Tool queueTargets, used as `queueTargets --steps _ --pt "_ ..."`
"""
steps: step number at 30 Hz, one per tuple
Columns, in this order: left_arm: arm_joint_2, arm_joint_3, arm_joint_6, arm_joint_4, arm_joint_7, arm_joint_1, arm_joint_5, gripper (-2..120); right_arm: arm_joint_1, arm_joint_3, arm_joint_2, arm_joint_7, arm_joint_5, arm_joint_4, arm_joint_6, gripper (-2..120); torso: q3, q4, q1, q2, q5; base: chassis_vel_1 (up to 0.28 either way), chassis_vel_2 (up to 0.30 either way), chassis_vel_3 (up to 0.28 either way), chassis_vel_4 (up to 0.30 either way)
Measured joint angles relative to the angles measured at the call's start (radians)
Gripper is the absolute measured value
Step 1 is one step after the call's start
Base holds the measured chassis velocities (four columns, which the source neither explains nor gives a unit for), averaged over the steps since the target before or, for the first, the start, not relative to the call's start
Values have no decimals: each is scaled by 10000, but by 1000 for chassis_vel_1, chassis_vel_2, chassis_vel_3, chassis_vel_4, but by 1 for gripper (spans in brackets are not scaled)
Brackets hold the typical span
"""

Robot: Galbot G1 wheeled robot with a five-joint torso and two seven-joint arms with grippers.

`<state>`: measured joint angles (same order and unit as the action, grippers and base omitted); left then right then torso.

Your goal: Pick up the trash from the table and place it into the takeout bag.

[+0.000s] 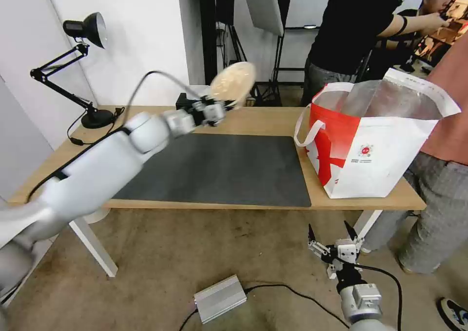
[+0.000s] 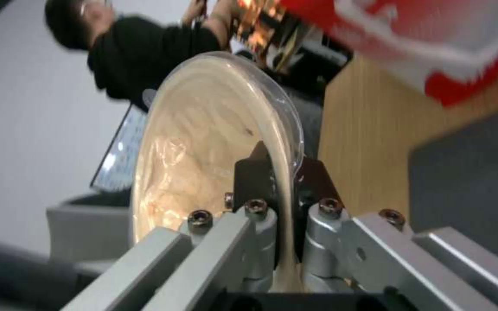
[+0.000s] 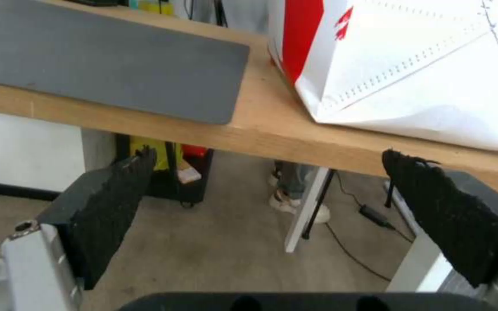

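Low before the bench's [image 1: 253,205] front edge, my right hand [image 1: 331,237] hangs spread and idle, while my left hand [image 1: 218,110] lifts the beige pulp bowl [image 1: 233,84] above the far edge, well left of the takeout bag [image 1: 375,141]. Up close, my left fingers [image 2: 255,172] pinch its rim [image 2: 286,142]; it looks light, thin and crushable, so I judge the rim the sensible hold. From the right wrist, my pads [image 3: 110,207] stand wide apart below the bag's [image 3: 410,73] corner.

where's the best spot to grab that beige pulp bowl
By its thin rim, as the left pincer has it now: one finger inside the beige pulp bowl, one outside, approaching edge-on. The wide shallow body offers no other narrow part. The right pincer hangs open below the table.
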<state>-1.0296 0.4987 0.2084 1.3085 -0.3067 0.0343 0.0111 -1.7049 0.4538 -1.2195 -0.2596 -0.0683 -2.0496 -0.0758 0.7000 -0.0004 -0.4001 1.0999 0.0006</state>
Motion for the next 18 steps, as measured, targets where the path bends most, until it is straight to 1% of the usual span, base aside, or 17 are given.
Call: queueTargets --steps 1,2,5,6,10,11,14,15,16,18 --pt "0 0 0 0 0 0 0 1 0 0 0 0 0 0 0 100 0 0 0 0 0 0 0 0 0" --pt "-365 145 0 -172 -28 208 77 1 -25 11 -12 0 28 -3 0 100 0 0 0 0 -2 0 0 0 0" --pt "-823 338 -25 -424 -66 506 221 1 -56 27 -16 2 62 -4 0 100 0 3 1 0 -1 0 0 0 0" --pt "-823 338 -25 -424 -66 506 221 1 -56 27 -16 2 62 -4 0 100 0 3 1 0 -1 0 0 0 0" --pt "-1359 448 -124 -730 -163 722 418 1 -53 30 -50 3 104 45 8 100 0 6 1 1 -3 0 0 0 0" --pt "-1359 448 -124 -730 -163 722 418 1 -53 30 -50 3 104 45 8 100 0 6 1 1 -3 0 0 0 0" --pt "-1770 501 -227 -871 -244 785 598 1 -60 42 -68 4 135 77 11 100 -1 3 1 2 -3 0 0 0 0" --pt "-2006 532 -252 -983 -290 823 724 1 -82 67 -73 4 147 84 11 100 -1 3 1 1 -3 0 0 0 0" --pt "-2006 532 -252 -983 -290 823 724 1 -82 67 -73 4 147 84 11 100 -1 3 1 1 -3 0 0 0 0" --pt "-2224 532 -255 -1104 -354 848 873 1 -98 97 -80 4 155 84 12 100 0 2 1 2 -3 0 0 0 0"
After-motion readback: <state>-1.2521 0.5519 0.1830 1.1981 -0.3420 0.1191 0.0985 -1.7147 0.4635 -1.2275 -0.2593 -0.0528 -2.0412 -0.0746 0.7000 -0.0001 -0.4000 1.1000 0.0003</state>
